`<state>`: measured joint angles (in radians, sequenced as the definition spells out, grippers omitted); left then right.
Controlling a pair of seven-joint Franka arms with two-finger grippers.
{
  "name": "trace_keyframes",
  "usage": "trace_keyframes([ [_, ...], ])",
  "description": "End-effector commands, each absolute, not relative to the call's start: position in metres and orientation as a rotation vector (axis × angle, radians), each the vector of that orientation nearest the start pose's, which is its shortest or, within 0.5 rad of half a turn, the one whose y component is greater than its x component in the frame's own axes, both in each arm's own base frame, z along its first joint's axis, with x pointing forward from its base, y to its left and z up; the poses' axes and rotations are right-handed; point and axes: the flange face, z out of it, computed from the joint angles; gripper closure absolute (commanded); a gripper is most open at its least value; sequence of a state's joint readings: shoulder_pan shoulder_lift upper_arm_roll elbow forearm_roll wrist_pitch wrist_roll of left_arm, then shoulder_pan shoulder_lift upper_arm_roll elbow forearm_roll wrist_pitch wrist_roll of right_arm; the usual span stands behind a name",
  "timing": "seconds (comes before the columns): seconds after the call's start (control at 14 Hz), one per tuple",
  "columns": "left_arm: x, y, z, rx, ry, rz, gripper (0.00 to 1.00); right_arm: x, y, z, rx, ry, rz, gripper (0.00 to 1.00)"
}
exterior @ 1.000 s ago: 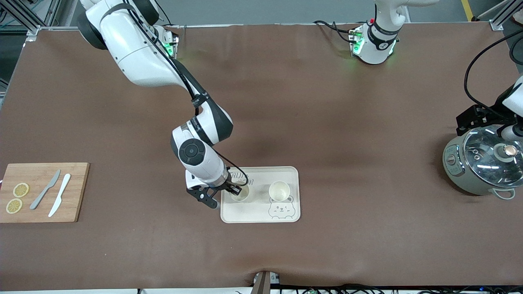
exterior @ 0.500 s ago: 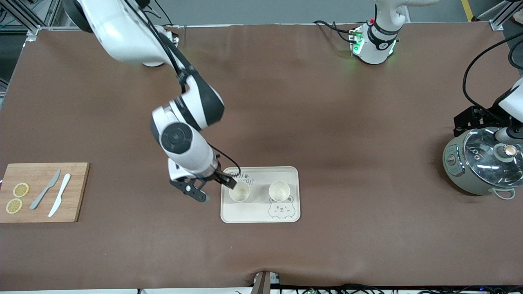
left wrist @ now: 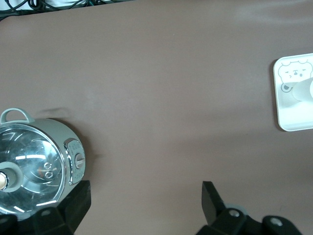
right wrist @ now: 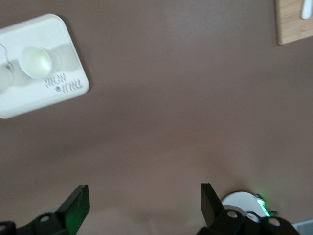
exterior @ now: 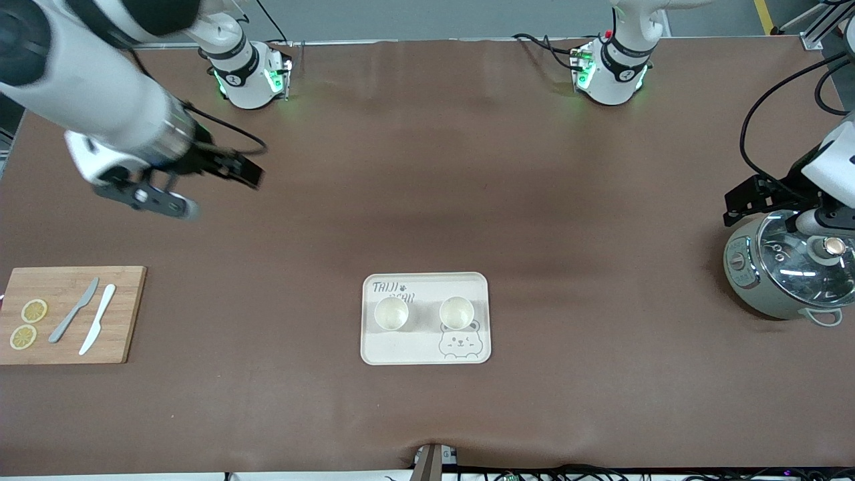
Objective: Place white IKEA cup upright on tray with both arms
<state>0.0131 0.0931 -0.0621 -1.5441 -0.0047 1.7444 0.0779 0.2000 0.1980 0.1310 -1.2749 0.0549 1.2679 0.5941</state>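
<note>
A cream tray [exterior: 425, 347] is seen on the brown table [exterior: 427, 200]. Two white cups [exterior: 391, 312] [exterior: 457, 312] are stood upright on it, side by side and apart. A bear face [exterior: 456, 344] is drawn on the tray. A wooden board [exterior: 127, 314] is laid toward the right arm's end, with two knives [exterior: 74, 310] [exterior: 97, 328] and two lemon slices [exterior: 34, 310] [exterior: 23, 337] on it. A pot [exterior: 788, 270] with a glass lid is seen toward the left arm's end. The right gripper [exterior: 224, 184] is held open over bare table. The left gripper [exterior: 761, 200] is held over the pot's edge.

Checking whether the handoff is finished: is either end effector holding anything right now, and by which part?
Nothing is held. The right end effector and left end effector are both open and empty; both cups stand on the tray.
</note>
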Motion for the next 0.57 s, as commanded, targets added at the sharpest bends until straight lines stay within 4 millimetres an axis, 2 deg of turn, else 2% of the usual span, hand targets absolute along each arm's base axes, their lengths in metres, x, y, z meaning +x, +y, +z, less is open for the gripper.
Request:
trace_keyframes([
  [0.0,0.598,-0.034,0.604,-3.146,0.193,-0.182,0.00,0.516,0.138,0.638,-3.110,0.275,0.438,0.00],
  [0.14,0.598,-0.024,0.604,-3.142,0.169,-0.186,0.00,0.503,0.095,0.656,-3.096,0.200,0.444,0.00],
  [0.29,0.599,-0.021,0.604,-3.152,0.151,-0.185,0.00,0.501,0.047,0.668,-3.077,0.120,0.402,0.00],
  [0.43,0.599,-0.019,0.606,-3.152,0.146,-0.192,0.00,0.504,0.001,0.671,-3.057,0.082,0.356,0.00],
  [0.5,0.599,-0.019,0.607,-3.150,0.149,-0.194,0.00,0.509,-0.013,0.671,-3.056,0.091,0.308,0.00],
])
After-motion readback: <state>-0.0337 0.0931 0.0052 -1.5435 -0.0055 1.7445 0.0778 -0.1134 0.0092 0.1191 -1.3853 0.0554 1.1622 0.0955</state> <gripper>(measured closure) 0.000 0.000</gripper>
